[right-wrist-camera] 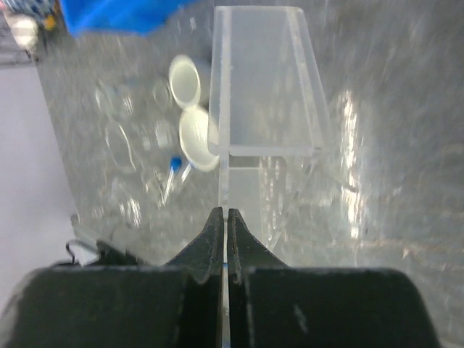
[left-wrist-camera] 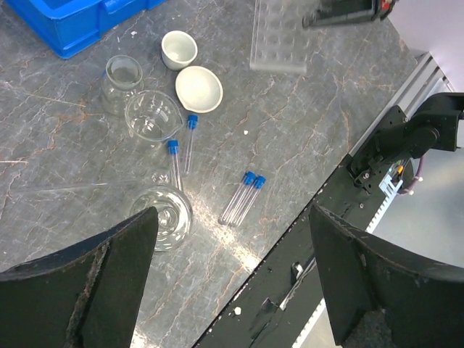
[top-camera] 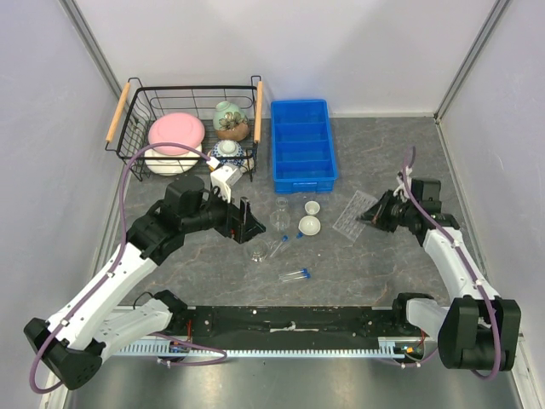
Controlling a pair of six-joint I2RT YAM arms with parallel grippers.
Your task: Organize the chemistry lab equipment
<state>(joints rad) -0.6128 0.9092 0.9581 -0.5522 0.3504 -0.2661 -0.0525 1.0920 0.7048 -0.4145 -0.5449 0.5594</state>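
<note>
Grey marbled worktop (top-camera: 375, 256). At its middle, clustered: clear round-bodied flasks (left-wrist-camera: 122, 76), two small white dishes (left-wrist-camera: 199, 88) just beside, clear blue-capped tubes (left-wrist-camera: 243, 198) lying flat nearby. Above these, left hand (left-wrist-camera: 232, 217) spread wide, gripping nothing. Right of the dishes, right hand (right-wrist-camera: 225, 217) pinched onto edge of clear rack (right-wrist-camera: 264, 109).

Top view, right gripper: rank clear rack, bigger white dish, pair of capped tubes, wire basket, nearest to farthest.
1. clear rack, in the right gripper.
2. bigger white dish, left of the rack.
3. pair of capped tubes, toward the near edge.
4. wire basket, far left corner.
</note>
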